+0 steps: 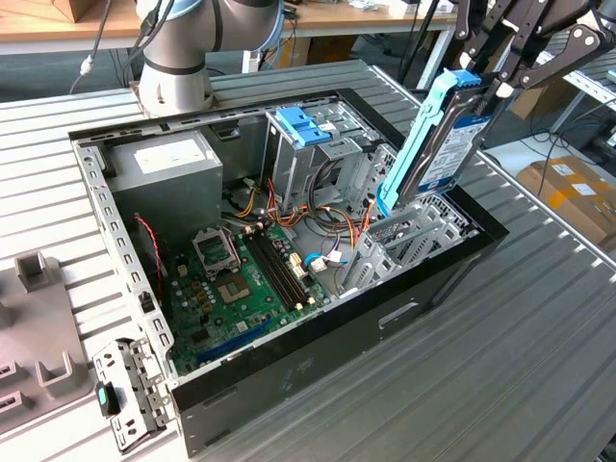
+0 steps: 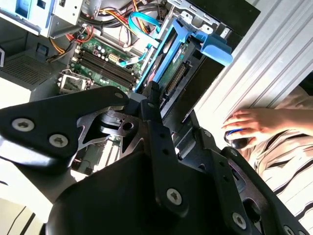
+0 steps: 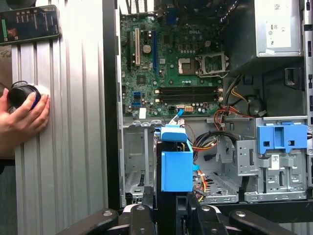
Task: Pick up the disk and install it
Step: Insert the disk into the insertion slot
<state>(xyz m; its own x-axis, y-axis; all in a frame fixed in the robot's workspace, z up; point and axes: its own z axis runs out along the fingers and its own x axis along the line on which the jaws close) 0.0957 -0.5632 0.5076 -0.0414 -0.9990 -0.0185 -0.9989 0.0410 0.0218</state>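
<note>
The pincer point(image 1: 484, 85) is closed on the disk point(image 1: 445, 135), one finger pressed to each flat face at its upper end. In the first wrist view the two black fingers point(image 3: 146, 203) flank the light-blue caddy rail, so the disk point(image 3: 176, 166) is seen edge-on between them. The disk stands on edge and tilted over the open computer case point(image 1: 318, 356), at the case's end farthest from its power-supply box point(image 1: 164, 168). Its lower end reaches the mouth of the case's grey metal drive bay point(image 1: 404, 236); whether it touches the bay cannot be told. Inside the case the green motherboard point(image 1: 236, 289) lies on the floor, and a drive cage topped by a blue latch point(image 1: 300, 125) stands against the case's far wall. The case sits on a ribbed metal desk point(image 1: 500, 366). Outside the case, on the desk, a person's hand point(image 3: 24, 115) rests over a round black object point(image 3: 22, 94), and a phone point(image 3: 30, 22) lies nearby. In the second wrist view the pincer point(image 2: 164, 100) grips the disk point(image 2: 171, 61) above the case, with the hand point(image 2: 254, 125) beyond the case wall
</note>
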